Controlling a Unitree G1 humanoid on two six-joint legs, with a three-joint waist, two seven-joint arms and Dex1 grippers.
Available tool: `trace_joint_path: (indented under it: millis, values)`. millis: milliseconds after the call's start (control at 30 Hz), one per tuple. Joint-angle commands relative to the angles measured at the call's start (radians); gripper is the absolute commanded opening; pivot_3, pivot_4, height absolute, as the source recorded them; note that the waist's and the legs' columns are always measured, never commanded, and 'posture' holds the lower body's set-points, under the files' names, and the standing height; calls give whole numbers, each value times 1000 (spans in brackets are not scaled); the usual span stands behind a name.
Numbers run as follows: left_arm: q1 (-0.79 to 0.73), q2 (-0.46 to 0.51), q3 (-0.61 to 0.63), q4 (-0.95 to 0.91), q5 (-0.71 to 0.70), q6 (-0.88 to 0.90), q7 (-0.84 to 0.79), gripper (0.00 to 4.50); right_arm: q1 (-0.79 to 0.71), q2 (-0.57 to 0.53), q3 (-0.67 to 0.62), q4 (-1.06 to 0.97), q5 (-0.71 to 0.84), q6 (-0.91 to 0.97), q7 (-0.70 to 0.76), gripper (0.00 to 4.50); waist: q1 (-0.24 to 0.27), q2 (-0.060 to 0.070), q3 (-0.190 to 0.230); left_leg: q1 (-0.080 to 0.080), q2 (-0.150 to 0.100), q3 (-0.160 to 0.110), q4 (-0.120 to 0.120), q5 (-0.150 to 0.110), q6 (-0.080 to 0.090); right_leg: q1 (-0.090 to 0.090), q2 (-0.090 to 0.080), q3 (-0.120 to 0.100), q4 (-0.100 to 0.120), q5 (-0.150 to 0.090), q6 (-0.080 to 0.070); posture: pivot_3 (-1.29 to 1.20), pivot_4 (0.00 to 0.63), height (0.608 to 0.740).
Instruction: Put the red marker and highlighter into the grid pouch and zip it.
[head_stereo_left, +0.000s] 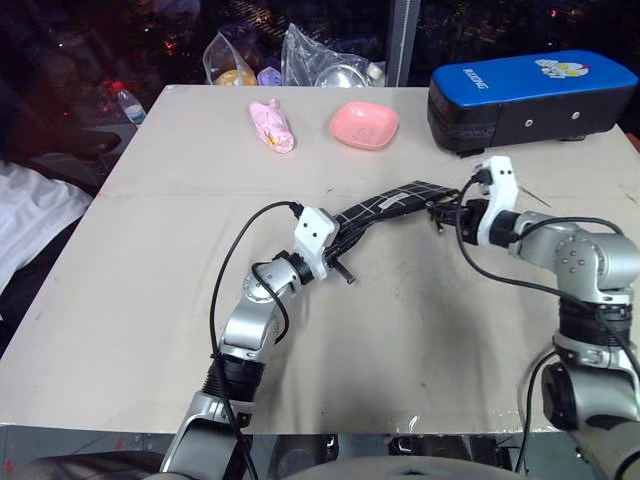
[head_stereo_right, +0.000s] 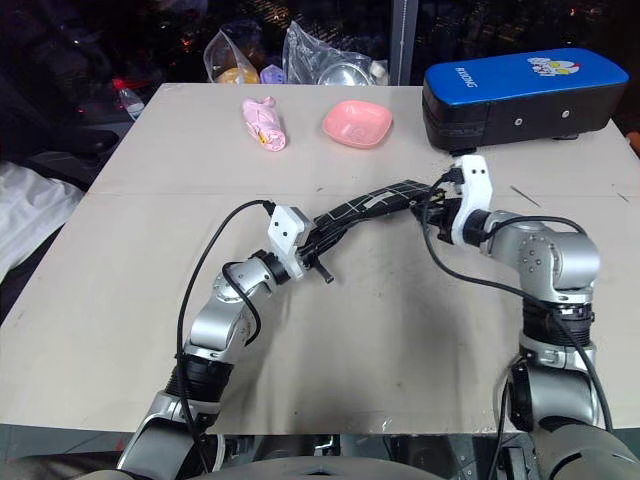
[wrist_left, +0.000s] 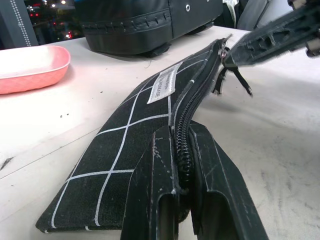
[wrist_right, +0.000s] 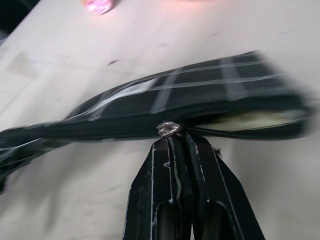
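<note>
A: Starting at the left of the pale tabletop (head_stereo_left: 150, 300), what is there?

B: At the far edge lies a crumpled pink wrapper-like bundle (head_stereo_left: 272, 125), and to its right a shallow pink dish (head_stereo_left: 364, 125). Behind them, off the tabletop, sit clear plastic bags (head_stereo_left: 300, 55) with things inside that I cannot make out.

A: And the left hand (head_stereo_left: 335, 262)?

B: Its two black fingers are pressed together on one end of the flat black fabric grid pouch with thin white lines (head_stereo_left: 385, 207). From the left wrist camera the fingers (wrist_left: 155, 200) clamp the zipper edge (wrist_left: 187, 130), and the white label (wrist_left: 164, 84) faces up on the pouch's side.

A: Where does the pouch lie?

B: Near the middle of the tabletop, stretched between the two hands and bowed up off the surface, running from the left hand up and rightward to the right hand (head_stereo_left: 452, 212).

A: What is the right hand doing?

B: Its fingers are closed on the small metal zipper pull (wrist_right: 169, 128) along the pouch's edge. Past the pull a short stretch of the zipper gapes, and something pale shows inside; I cannot tell what it is.

A: Further right?

B: A large blue-topped black hard case (head_stereo_left: 530, 98) stands at the far right corner, just beyond the right hand and apart from the pouch.
</note>
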Motion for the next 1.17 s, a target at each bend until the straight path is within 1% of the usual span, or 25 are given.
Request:
trace_joint_path:
  millis: [33,100,200,267,300,367,433,533,567,600,733,767,867,967,1033,1067,1167]
  values:
    - [5,13,26,-13,0,-20,12,0,-34,-58,-74,63,-42,-86,-27,49,0,0,0,0,0,0,0,0,0,0,0,0,0,0,0,0,150,740]
    - [7,17,27,-13,0,-23,10,0,-41,-71,-79,95,-48,-114,-32,49,-2,0,0,0,0,0,-1,0,0,0,0,0,-1,0,0,0,150,740]
    - [9,32,22,-9,27,-40,18,0,-23,-84,-63,79,-26,-124,11,49,-2,0,0,1,0,1,-2,0,0,0,0,1,-1,0,0,0,150,740]
    - [17,45,22,-11,46,-63,22,0,2,-106,-39,67,-27,-143,51,606,0,0,0,0,0,1,-2,0,0,0,0,0,-1,0,0,0,150,740]
    - [25,49,25,-19,41,-68,14,603,15,-120,-31,62,-24,-150,73,983,0,0,0,0,1,1,-2,0,0,0,0,0,-2,0,0,0,150,740]
    - [44,61,31,-42,37,-73,12,1060,33,-139,-27,60,-23,-163,93,1790,1,0,0,0,2,1,-2,0,0,0,0,0,-3,0,0,0,150,740]
    - [74,78,48,-77,50,-75,41,2064,57,-170,-20,71,-43,-216,123,2825,0,0,0,0,3,2,-2,0,0,0,0,1,-4,0,0,0,150,740]
    - [195,127,102,-218,14,-39,38,3521,161,-259,20,112,-114,-411,256,4292,0,0,0,0,3,2,-3,0,0,0,0,2,-5,0,0,0,150,740]
    - [233,145,118,-260,-6,-18,31,3901,187,-276,29,136,-138,-485,289,4329,0,0,0,0,3,2,-3,0,1,0,0,2,-7,0,0,0,150,740]
    - [261,159,128,-290,-22,5,27,3901,203,-287,36,159,-153,-537,315,4329,0,0,0,0,4,2,-4,0,1,0,0,2,-8,0,0,0,150,740]
    - [421,217,182,-423,-89,91,5,3901,304,-316,40,266,-210,-881,491,4329,-1,0,1,0,4,3,-4,0,0,0,1,2,-8,0,0,0,150,740]
    - [453,224,192,-447,-103,107,5,3901,319,-320,37,290,-219,-935,514,4329,-2,0,1,1,4,3,-4,0,1,1,1,2,-8,0,0,0,150,740]
    - [568,247,200,-506,-107,137,6,3901,357,-330,29,375,-209,-1075,644,4329,-1,0,1,2,4,5,-3,0,1,1,1,4,-8,0,0,0,150,740]
    - [642,261,188,-534,-91,140,12,3901,353,-322,15,472,-200,-1164,710,4329,-1,0,1,2,5,5,-3,-1,1,1,1,4,-8,0,0,0,150,740]
    - [673,257,179,-539,-82,137,20,3901,357,-302,-13,519,-131,-1202,824,4329,1,0,1,2,5,5,-2,-1,1,1,1,4,-8,0,0,0,150,740]
    - [678,254,178,-540,-80,138,24,3901,359,-298,-18,531,-114,-1214,857,4329,1,0,1,2,5,5,-2,-1,1,2,1,4,-8,0,0,0,150,740]
    - [666,248,174,-531,-100,157,22,3901,350,-300,-9,561,-116,-1202,884,4329,2,0,1,2,5,5,-2,-1,2,2,1,4,-8,0,0,0,150,740]
